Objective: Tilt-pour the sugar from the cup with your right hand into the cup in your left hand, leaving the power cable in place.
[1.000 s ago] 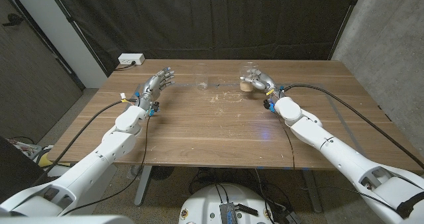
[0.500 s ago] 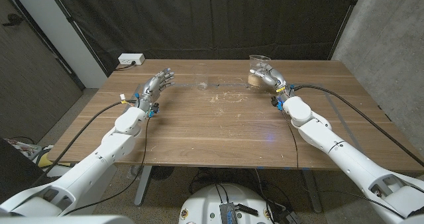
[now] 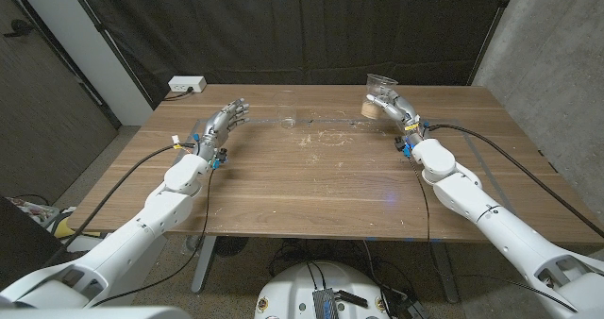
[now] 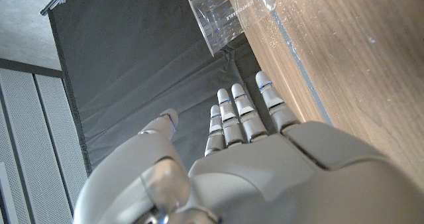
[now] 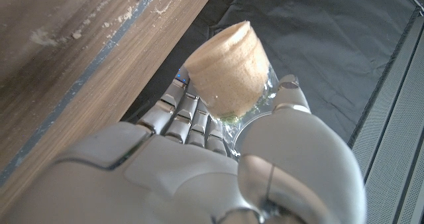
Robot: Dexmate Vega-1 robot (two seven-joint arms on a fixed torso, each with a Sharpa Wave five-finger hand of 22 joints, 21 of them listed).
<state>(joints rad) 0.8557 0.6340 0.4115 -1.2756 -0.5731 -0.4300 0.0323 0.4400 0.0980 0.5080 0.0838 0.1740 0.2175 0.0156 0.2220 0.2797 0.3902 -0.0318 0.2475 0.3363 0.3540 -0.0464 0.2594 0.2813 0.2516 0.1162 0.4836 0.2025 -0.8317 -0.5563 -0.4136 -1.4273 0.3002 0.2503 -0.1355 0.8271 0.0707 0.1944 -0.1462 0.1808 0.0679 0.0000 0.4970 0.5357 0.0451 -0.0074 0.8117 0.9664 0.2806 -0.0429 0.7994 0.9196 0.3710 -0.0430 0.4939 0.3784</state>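
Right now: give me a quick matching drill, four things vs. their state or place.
Things:
1. sugar cup
2. empty cup
3. left hand
4. power strip

States:
A. at the table's far left corner
B. open, holding nothing
C. lifted off the table, gripped by the right hand
D. standing on the table beyond the left hand's fingers

Pairs: 1-C, 2-D, 3-B, 4-A

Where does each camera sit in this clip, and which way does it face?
Head view: fixed on the head, looking down over the table; both arms show.
Left wrist view: behind the open left hand, facing the empty cup.
Right wrist view: behind the right hand, which grips the sugar cup.
Shared: head view also shows the empty cup and the sugar cup.
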